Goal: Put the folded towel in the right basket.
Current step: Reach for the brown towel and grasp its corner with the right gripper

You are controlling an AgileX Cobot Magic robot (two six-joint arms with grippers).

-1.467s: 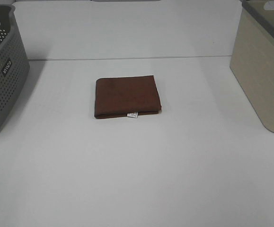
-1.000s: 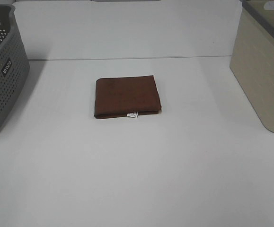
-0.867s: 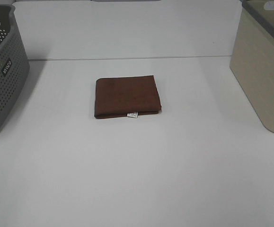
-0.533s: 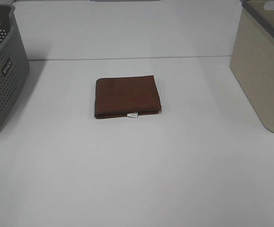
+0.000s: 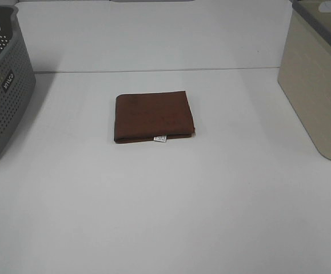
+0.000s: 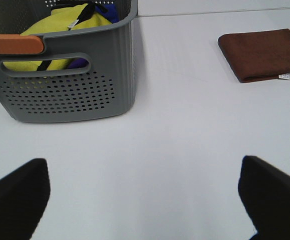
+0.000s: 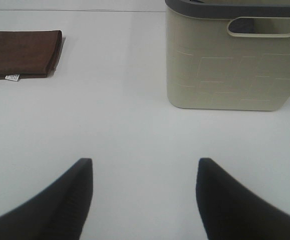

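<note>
- Two baskets flank the work area. The grey basket (image 5: 5, 103) on the left holds yellow and blue cloth (image 6: 64, 20) and is not the target.
- Left gripper (image 6: 142, 161): jaws spread wide and empty over bare worktop (image 5: 165, 217), well apart from the towel.
- Towel (image 5: 154, 117): brown, folded into a flat rectangle. It lies mid-worktop between the baskets and touches neither. A white tag (image 5: 160, 138) sits on its near edge. Expect it to be light, soft and limp, so the layers will probably sag or unfold if lifted by one ply. Pinch the whole stack at the edge facing the beige basket, closing through all layers.
- Right gripper (image 7: 143, 162): jaws spread and empty. It is probably the better-placed arm for the grasp.
- Beige basket (image 5: 316, 85): on the right, rigid-walled, with its top rim only partly in view. This is the destination.
</note>
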